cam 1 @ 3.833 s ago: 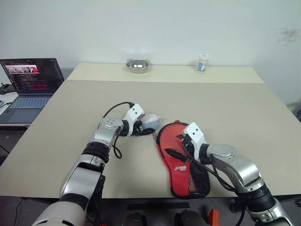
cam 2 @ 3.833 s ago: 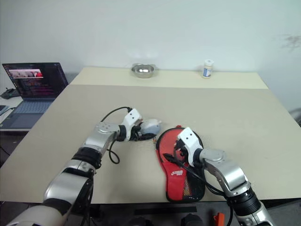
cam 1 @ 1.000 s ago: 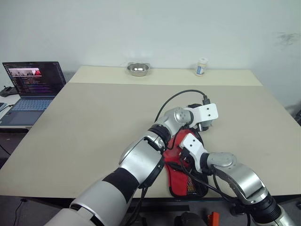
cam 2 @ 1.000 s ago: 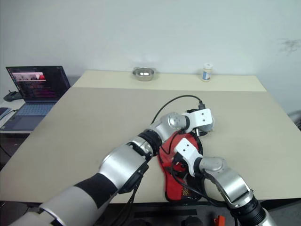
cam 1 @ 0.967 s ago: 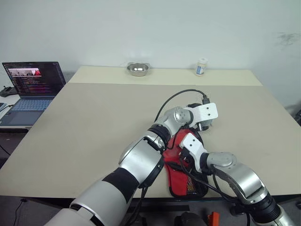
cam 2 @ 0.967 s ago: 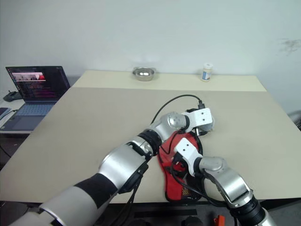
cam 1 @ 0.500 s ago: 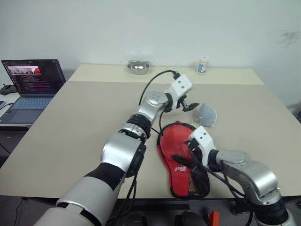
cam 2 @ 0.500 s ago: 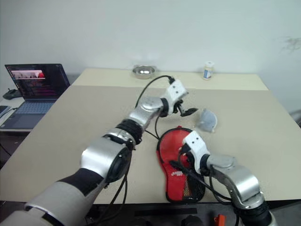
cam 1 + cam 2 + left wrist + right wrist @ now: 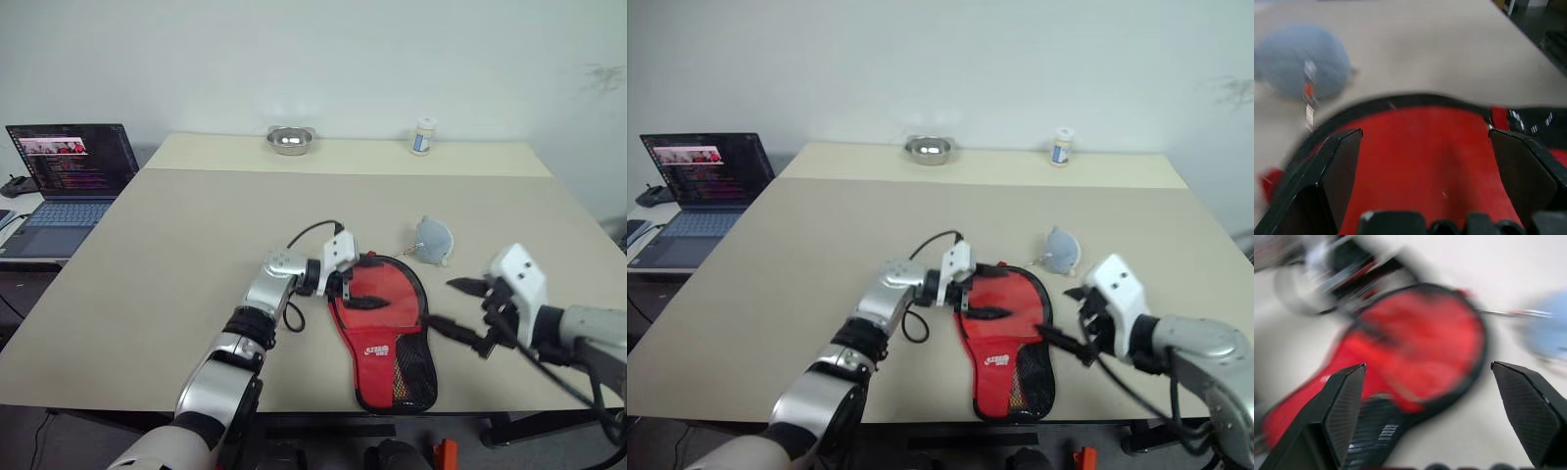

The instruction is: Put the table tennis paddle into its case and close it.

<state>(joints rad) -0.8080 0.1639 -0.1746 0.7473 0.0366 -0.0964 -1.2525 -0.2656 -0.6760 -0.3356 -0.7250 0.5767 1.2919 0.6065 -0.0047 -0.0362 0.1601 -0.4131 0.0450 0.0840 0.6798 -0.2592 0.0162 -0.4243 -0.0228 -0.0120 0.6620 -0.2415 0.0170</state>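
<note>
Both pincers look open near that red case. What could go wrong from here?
The left pincer hangs open over the case, so a careless move could snag its fabric or push it. The case's narrow end lies near the table edge and might slide off. The right pincer is open beside it, holding nothing.

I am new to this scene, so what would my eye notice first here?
First, the red paddle-shaped fabric case with its black mesh pocket, lying flat near the beige table's front edge. The open left gripper hovers at its round end, the open right gripper beside it; a grey-blue pouch lies just beyond.
</note>
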